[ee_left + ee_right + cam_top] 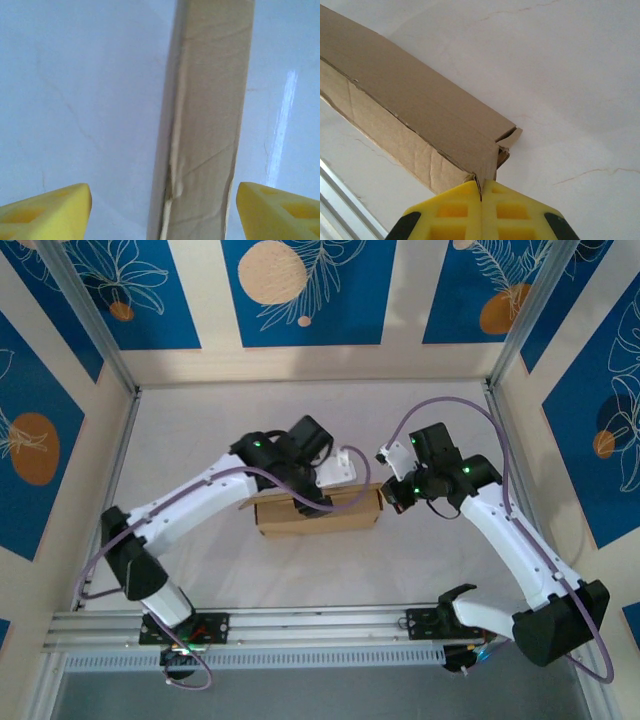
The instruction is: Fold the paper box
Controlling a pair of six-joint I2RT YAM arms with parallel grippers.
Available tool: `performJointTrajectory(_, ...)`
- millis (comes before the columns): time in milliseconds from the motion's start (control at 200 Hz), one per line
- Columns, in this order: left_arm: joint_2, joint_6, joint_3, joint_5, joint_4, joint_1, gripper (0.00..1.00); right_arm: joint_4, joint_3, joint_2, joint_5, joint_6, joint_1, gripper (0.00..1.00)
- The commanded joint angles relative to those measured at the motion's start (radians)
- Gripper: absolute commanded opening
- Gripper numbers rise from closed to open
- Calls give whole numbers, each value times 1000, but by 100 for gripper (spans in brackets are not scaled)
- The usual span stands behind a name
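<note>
The paper box (318, 515) lies at mid-tabletop. Left hand (162, 210) straddles it, mostly open; right hand (480, 197), closed, pinches its end corner. Light, crease-prone cardboard, probably best gripped at edges.

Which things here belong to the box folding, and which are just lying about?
Job: paper box; left gripper, open astride it; right gripper, shut on its corner.
Just there: white table, aluminium rail, purple cables, blue wall panels.
</note>
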Motion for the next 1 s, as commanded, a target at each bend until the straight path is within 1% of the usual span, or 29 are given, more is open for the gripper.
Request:
performJointTrajectory(0, -68, -68, -6, 66, 16, 51, 77, -15, 32, 19, 11, -31, -15, 0)
performJointTrajectory(85, -105, -91, -22, 27, 7, 88, 76, -5, 33, 25, 2, -30, -21, 0)
performJointTrajectory(210, -164, -126, -61, -36, -34, 146, 72, -5, 47, 44, 5, -35, -30, 0)
performJointTrajectory(390, -250, -163, -171, -40, -53, 237, 68, 5, 53, 61, 2, -41, -33, 0)
performJointTrajectory(455, -268, -176, -198, -54, -54, 258, 67, 10, 50, 63, 3, -41, -32, 0)
performJointTrajectory(585, -293, -220, -232, -36, -71, 283, 64, 12, 47, 65, 1, -41, -33, 0)
performJointTrajectory(765, -344, -254, -312, -9, -44, 304, 65, 14, 56, 82, 2, -40, -36, 0)
performJointTrajectory(995, -419, -281, -378, 44, 11, 359, 64, 14, 63, 116, -7, -38, -42, 0)
